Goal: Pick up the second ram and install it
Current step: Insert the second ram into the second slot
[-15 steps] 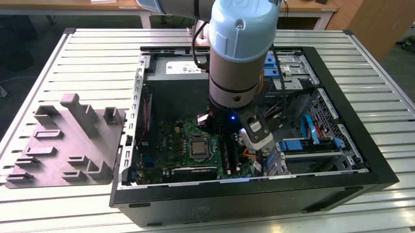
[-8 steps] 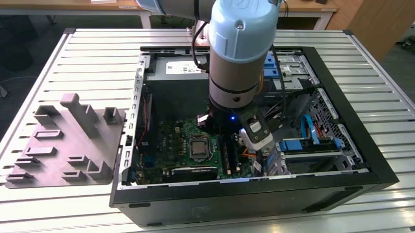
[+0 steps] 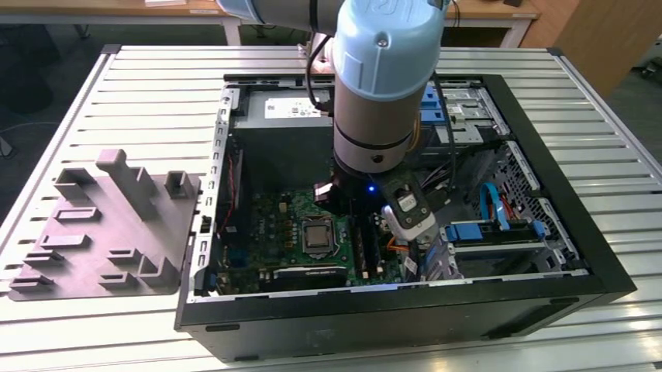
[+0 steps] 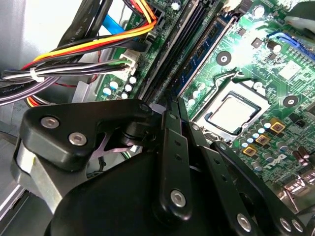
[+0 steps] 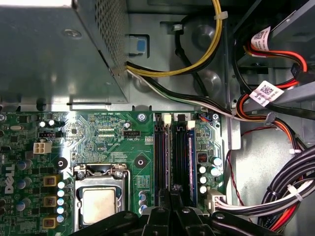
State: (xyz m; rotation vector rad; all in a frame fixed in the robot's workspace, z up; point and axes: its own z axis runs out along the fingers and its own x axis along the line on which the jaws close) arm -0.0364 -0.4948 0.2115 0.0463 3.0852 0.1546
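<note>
My gripper (image 5: pixel 175 192) reaches down inside the open computer case (image 3: pixel 579 232), over the memory slots of the green motherboard (image 5: pixel 108 132). Its fingers are shut on the second ram (image 5: pixel 176 157), a thin dark stick that stands upright in line with the slot beside the black empty slot (image 5: pixel 160 157). Another stick with a bluish tint (image 5: pixel 189 157) sits in the neighbouring slot, and it also shows in the second wrist view (image 4: pixel 204 54). There the two black fingers (image 4: pixel 170 147) meet just above the slots. In the exterior view the arm (image 3: pixel 377 101) covers most of the gripper.
The processor socket (image 5: pixel 101 201) lies close beside the slots. Bundled cables (image 5: pixel 280 196) and a metal power supply box (image 5: pixel 49 49) crowd the case. Blue drive brackets (image 3: pixel 486 230) sit toward the exterior view's right. A grey fixture plate (image 3: pixel 104 232) rests on the slatted table outside the case.
</note>
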